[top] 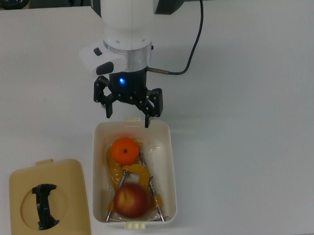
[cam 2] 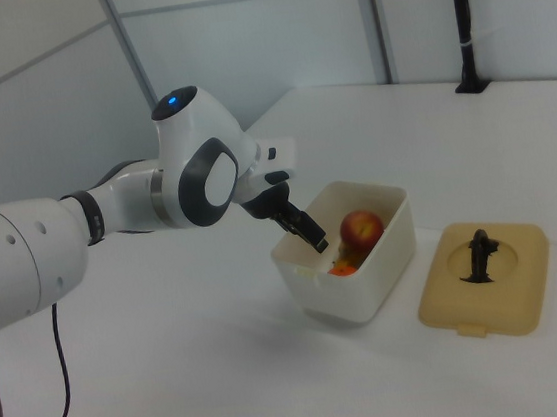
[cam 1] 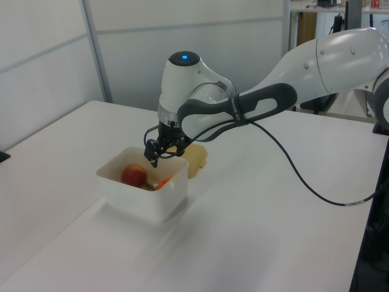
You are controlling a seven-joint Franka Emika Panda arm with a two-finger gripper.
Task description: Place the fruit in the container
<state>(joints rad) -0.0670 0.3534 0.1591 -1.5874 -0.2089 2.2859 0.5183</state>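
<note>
Counter white, carrying the tub and, close beside it toward the top view's left, a tan lid. Tub's long axis runs top to bottom in the top view. Hand hovers over the tub's upper short end, fingers spread wide, holding nothing. Apple lies inside at the far, lower end, on a yellow clamp; orange inside, nearer the hand. Judgement: both pieces are in, so only a straight lift away remains.
</note>
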